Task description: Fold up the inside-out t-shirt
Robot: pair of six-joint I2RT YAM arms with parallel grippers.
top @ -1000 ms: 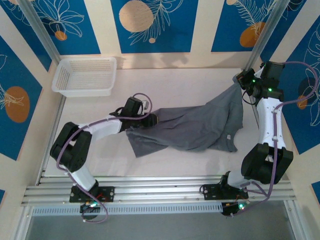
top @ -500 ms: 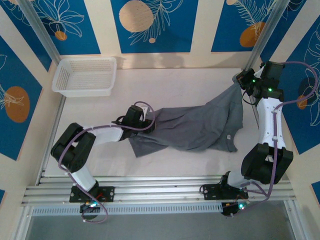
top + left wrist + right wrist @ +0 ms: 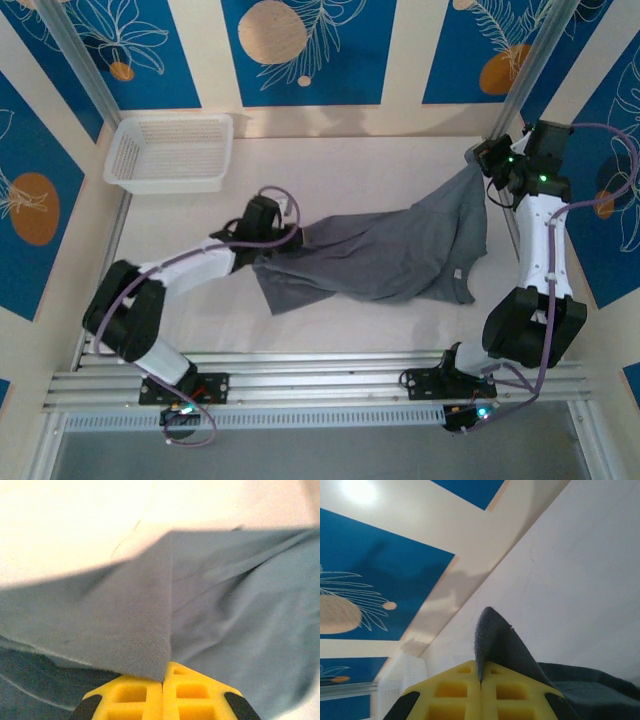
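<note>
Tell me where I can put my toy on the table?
Bare table lies behind the shirt, between basket and right gripper, and in front, along the rail. The middle is crowded: the left gripper pinches the shirt there.

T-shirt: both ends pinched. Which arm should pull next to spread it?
Left, probably. The left gripper pinches the bunched end of the t-shirt with table room on its left; the right gripper holds a corner raised at the far right edge.
</note>
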